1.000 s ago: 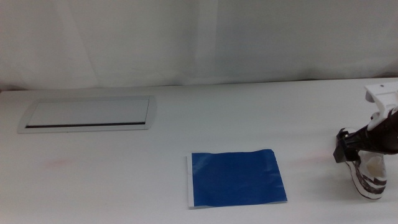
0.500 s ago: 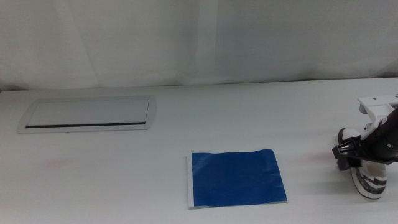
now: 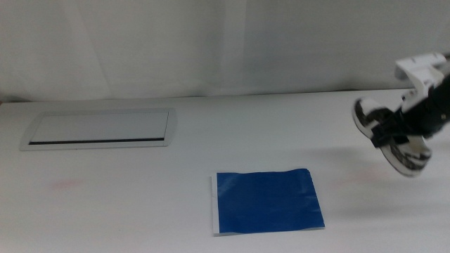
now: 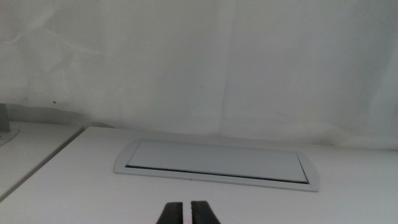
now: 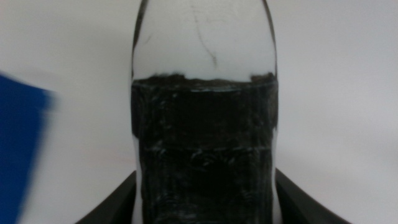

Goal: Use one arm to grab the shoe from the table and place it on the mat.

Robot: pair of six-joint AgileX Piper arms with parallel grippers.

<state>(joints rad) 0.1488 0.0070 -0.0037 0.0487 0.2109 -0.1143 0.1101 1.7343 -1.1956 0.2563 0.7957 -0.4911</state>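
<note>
My right gripper (image 3: 395,132) is shut on the shoe (image 3: 394,140), a small white sneaker with black patches, and holds it in the air at the far right, tilted, above and right of the mat (image 3: 267,201). In the right wrist view the shoe (image 5: 205,124) fills the frame between the two jaws, and a corner of the mat (image 5: 22,143) shows beside it. The mat is a flat deep-blue sheet with a thin white strip on its left edge, lying on the white table (image 3: 140,204). My left gripper (image 4: 185,213) waits shut, out of the middle view.
A grey-framed rectangular inset panel (image 3: 98,128) lies in the table at the back left; it also shows in the left wrist view (image 4: 217,165). A white backdrop stands behind the table.
My right gripper has lifted the shoe off the table and carried it up and a little left, toward the mat. The shoe has tipped in the air. The mat has not moved.
</note>
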